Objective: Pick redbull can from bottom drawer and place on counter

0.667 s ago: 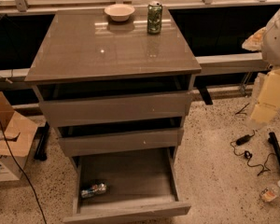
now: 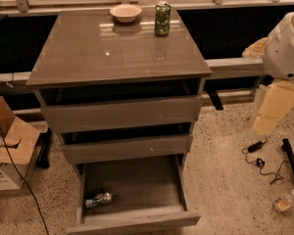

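The counter (image 2: 117, 53) fills the upper middle; below it the bottom drawer (image 2: 137, 182) stands pulled open. The gripper (image 2: 263, 125) hangs at the right edge, well apart from both; it is open. A bowl (image 2: 125, 12) and green can (image 2: 162, 18) sit at the counter's far edge. The redbull can (image 2: 98, 199) lies in the drawer's front left.

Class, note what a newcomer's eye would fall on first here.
The bottom drawer stands open, the redbull can lying on its side at its front left. A green can and a bowl stand at the back of the counter, and the gripper hangs at the far right.
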`<state>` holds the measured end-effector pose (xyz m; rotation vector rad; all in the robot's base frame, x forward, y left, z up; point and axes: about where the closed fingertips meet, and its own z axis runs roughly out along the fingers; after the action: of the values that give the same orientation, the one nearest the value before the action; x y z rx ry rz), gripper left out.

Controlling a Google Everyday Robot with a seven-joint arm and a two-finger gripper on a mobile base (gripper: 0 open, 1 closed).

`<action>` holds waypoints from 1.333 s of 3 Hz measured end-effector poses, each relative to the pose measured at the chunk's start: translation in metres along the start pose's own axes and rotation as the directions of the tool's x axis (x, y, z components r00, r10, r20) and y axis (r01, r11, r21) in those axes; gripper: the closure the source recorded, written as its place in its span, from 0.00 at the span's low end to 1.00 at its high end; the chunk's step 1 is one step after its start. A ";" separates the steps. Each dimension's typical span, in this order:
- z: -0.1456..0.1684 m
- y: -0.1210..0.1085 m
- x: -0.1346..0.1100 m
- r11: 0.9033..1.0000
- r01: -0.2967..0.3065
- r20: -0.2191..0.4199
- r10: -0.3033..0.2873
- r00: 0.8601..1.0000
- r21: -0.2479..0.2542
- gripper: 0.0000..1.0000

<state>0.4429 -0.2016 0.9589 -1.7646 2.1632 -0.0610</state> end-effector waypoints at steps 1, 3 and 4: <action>0.028 0.005 -0.019 0.999 0.038 0.113 -0.034 0.993 -0.031 0.00; 0.103 0.018 -0.059 0.984 0.038 0.302 0.016 0.953 -0.174 0.00; 0.105 0.018 -0.058 0.983 0.036 0.302 0.020 0.953 -0.178 0.00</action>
<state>0.4659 -0.1226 0.8697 -1.7448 1.9898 0.3936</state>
